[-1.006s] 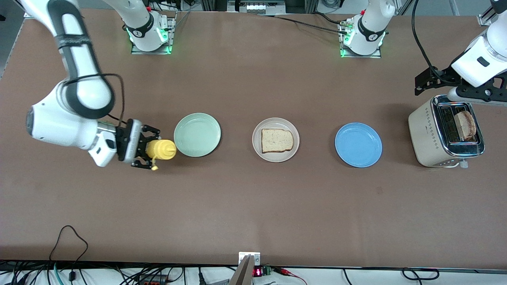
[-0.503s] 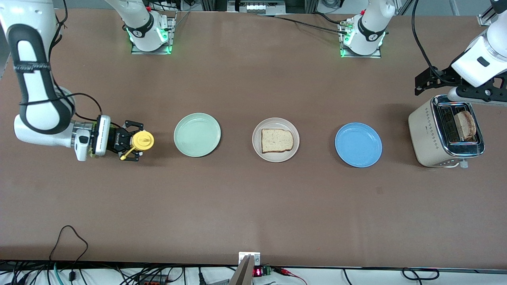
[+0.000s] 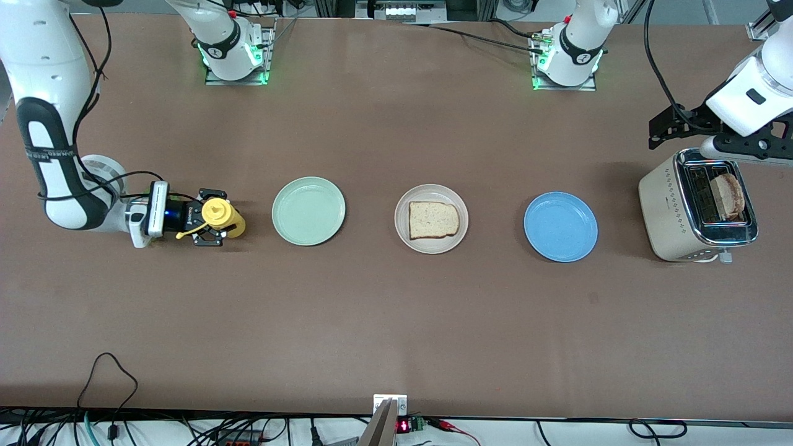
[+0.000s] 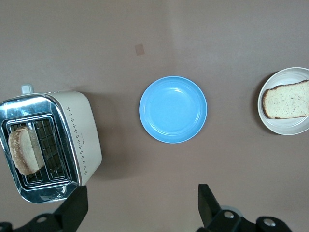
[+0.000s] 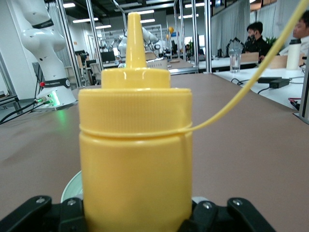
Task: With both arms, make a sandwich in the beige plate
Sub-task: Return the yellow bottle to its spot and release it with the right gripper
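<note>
The beige plate (image 3: 402, 209) sits mid-table with one bread slice (image 3: 433, 219) on it; both also show in the left wrist view, plate (image 4: 286, 130) and slice (image 4: 287, 100). A second slice (image 3: 730, 195) stands in the toaster (image 3: 666, 207) at the left arm's end. A bit of lettuce shows behind my right wrist. My left gripper (image 3: 687, 133) hangs open and empty above the toaster, fingers wide apart (image 4: 140, 212). My right gripper (image 3: 209, 226) is shut on a yellow squeeze bottle (image 3: 220, 215), held upright (image 5: 135, 145) low beside the mint plate.
A pale mint-green plate (image 3: 308, 210) lies between the bottle and the beige plate. A bright blue plate (image 3: 560, 227) lies between the beige plate and the toaster. Cables run along the table's near edge.
My right gripper has drawn back from the mint plate toward the right arm's end and turned the bottle from lying sideways to upright. The left arm has not moved.
</note>
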`<state>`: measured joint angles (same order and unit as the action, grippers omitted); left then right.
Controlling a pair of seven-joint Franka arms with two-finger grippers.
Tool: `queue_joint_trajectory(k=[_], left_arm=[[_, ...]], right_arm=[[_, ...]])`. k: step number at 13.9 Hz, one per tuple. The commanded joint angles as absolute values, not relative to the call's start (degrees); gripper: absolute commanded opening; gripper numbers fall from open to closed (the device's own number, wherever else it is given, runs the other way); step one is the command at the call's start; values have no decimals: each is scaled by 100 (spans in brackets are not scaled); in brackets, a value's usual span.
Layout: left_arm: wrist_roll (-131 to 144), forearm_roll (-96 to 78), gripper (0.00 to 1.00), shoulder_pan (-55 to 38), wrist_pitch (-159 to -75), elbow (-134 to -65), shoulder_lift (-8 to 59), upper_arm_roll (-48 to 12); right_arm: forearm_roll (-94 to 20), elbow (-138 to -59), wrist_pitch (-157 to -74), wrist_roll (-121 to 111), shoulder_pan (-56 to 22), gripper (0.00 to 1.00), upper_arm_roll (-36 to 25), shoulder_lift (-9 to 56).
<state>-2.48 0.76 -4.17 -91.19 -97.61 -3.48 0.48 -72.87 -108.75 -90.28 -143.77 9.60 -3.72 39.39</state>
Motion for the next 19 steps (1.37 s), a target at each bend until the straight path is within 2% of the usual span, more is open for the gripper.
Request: queue_joint_trajectory(k=[1, 7, 8, 11, 12, 19], left_arm=[[-228, 167, 100, -483, -9097, -9756, -387, 88], [-220, 167, 100, -483, -9097, -9756, -387, 88], [-220, 167, 100, -483, -9097, -9756, -387, 88], [-229, 167, 100, -483, -9097, -9756, -387, 88], [-229, 167, 100, -483, -9097, -9756, -378, 88], [-237, 167, 100, -483, -9097, -9756, -387, 88]], right_arm=[[-7400, -10775, -8605, -14826, 1291, 31, -255, 4244], [-7409, -10758, -8323, -15240, 1468, 34, -255, 4623], [-7409, -10758, -8323, -15240, 1476, 43, -255, 4623], [-7409, -10749, -8323, -15196, 1503, 91, -264, 4641], [-7400, -10749, -8315, -15161, 1564, 100, -264, 4632], [-6822, -10556, -8043, -14731, 2143, 100, -299, 4579]])
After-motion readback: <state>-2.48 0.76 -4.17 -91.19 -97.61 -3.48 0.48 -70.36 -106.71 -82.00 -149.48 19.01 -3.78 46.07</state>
